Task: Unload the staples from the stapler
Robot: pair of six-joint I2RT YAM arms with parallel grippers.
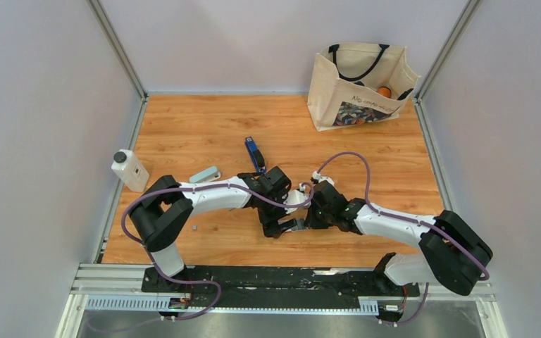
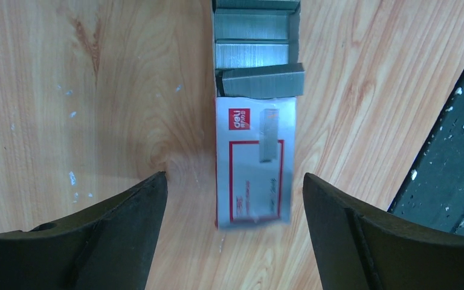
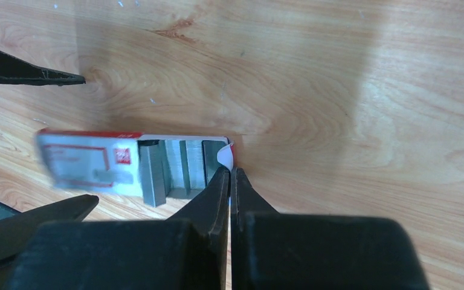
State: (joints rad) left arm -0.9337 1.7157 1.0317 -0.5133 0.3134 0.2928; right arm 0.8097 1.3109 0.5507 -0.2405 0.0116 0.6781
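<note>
Near the front edge of the tabletop (image 1: pixel 204 127), about midway along it, I have both arms bent inward over a small red-and-white carton (image 2: pixel 254 169). The carton lies flat on the wood with its tray slid partly out, showing packed grey strips (image 2: pixel 252 42) in rows.

My left gripper (image 2: pixel 234 178) hangs over the printed end of the carton. Its jaws are wide apart, one on each side of the carton and touching nothing.

My right gripper (image 3: pixel 230 172) comes in low from the opposite end. Its jaws are pressed together on the carton's white end flap (image 3: pixel 225 157).

The stapler (image 1: pixel 254 153) is not in either grip. It lies near the middle of the tabletop, just beyond the left wrist, with its length pointing roughly toward the back edge. It is apart from both sets of jaws.

Toward the front left, beside the left arm's elbow, I see a tiny grey sliver (image 1: pixel 194 227) on the wood. It may be the staples, but it is too small in the top view for me to be sure.

A white bottle (image 1: pixel 129 170) with a dark cap stands at the left edge, and a small pale block (image 1: pixel 204 174) lies near it. A cloth tote bag (image 1: pixel 356 84) stands in the back right corner.
</note>
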